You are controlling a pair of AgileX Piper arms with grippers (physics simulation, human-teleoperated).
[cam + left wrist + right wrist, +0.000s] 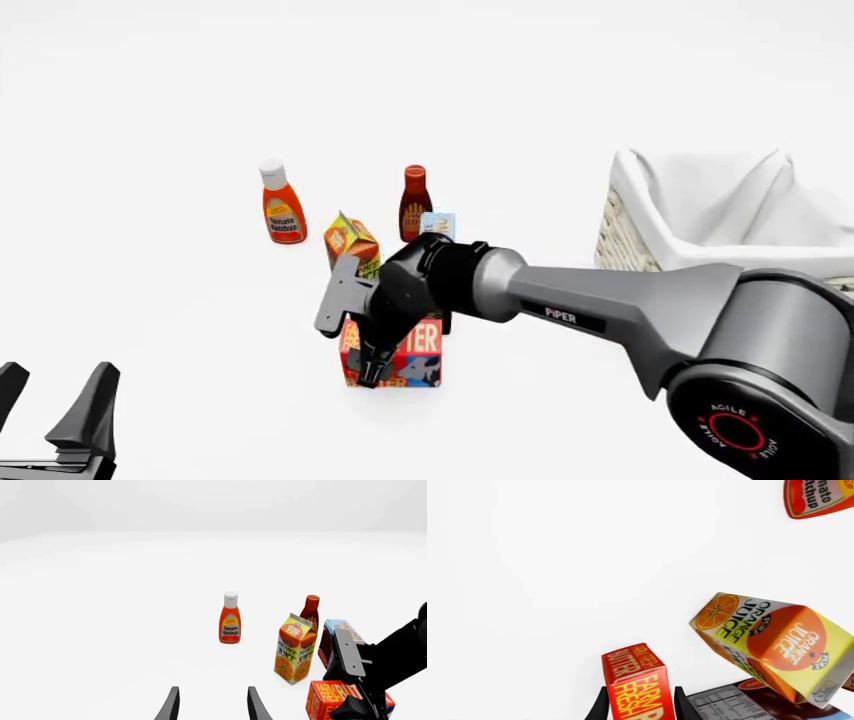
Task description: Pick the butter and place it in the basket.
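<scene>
The butter point(407, 350), a red-and-orange carton with a cow picture, stands on the white table in front of the other groceries. My right gripper point(374, 372) has come down over its left end. In the right wrist view the butter point(634, 685) sits between the two black fingers point(602, 705), which are spread wide on either side of it. The butter point(323, 700) also shows beneath the right arm in the left wrist view. The basket point(638, 255), cream wicker with white cloth lining, stands at the far right. My left gripper point(54, 405) stays open and empty at the near left.
Behind the butter stand an orange juice carton point(350, 243), a tomato ketchup bottle point(279, 205), a dark red sauce bottle point(415, 203) and a blue-topped box point(438, 225). The juice carton point(774, 640) is close beside the right gripper.
</scene>
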